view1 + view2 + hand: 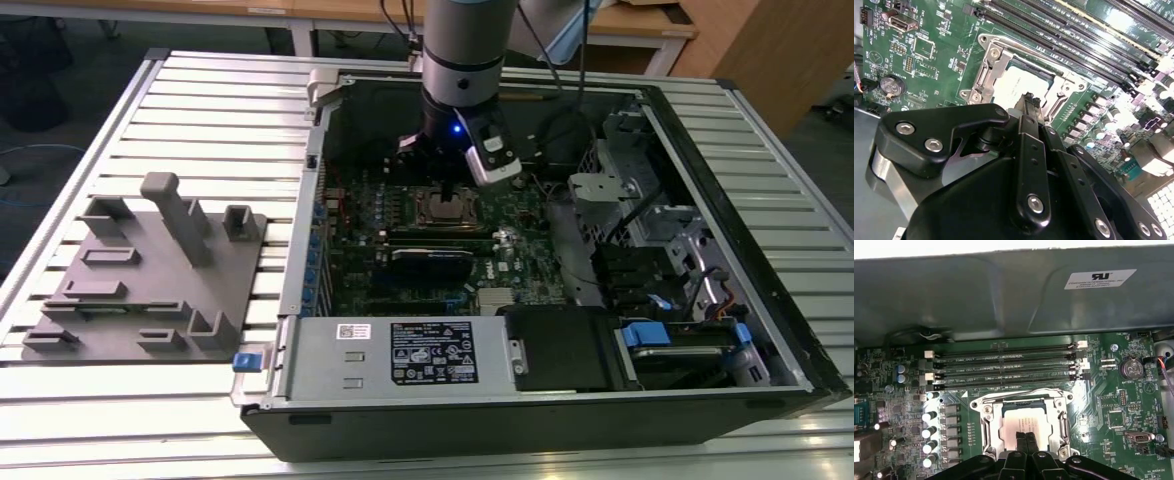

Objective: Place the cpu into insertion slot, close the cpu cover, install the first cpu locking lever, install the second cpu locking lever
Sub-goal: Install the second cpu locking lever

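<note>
The circuit board (1114,390) is green with tiny white marks. The cpu (1026,422) has a pale silver-grey face, and the cpu cover (991,432) around it is shiny silver. The gripper (1029,107) is black with small silver screws. The long memory slots (1004,367) are black with white ends. A round silver battery (1130,368) sits on the green.

In the exterior view, the arm (461,50) is grey with a small blue light. The computer case (534,420) is black. The power supply box (400,355) is silver with a black label. The table (200,110) has pale grey stripes. The parts holder (147,280) is plain grey.
</note>
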Tool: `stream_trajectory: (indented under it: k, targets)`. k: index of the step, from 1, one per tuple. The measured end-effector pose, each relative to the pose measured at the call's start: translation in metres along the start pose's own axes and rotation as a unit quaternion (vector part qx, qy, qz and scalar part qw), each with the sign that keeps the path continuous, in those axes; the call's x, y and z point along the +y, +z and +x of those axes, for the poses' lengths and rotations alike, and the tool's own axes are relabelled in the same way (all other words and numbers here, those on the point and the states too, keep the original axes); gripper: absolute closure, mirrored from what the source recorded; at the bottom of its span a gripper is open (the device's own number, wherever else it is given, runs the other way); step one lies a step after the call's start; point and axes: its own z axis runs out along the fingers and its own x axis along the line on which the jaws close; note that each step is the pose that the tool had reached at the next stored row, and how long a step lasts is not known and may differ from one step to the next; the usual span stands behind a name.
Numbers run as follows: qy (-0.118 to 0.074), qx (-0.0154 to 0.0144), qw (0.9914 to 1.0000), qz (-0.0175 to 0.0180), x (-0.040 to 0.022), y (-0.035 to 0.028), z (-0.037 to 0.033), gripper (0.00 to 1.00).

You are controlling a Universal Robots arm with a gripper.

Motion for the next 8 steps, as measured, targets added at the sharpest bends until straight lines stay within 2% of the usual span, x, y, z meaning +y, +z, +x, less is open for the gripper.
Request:
stream_trajectory:
  k: [3,8]
  targets:
    - [0.001,-0.0002,1.00000,0.0013,0.0003,0.0003,-0.0006,0.90]
    - [0.002,-0.0003,1.00000,0.0015,0.0007,0.0002,-0.0006,0.90]
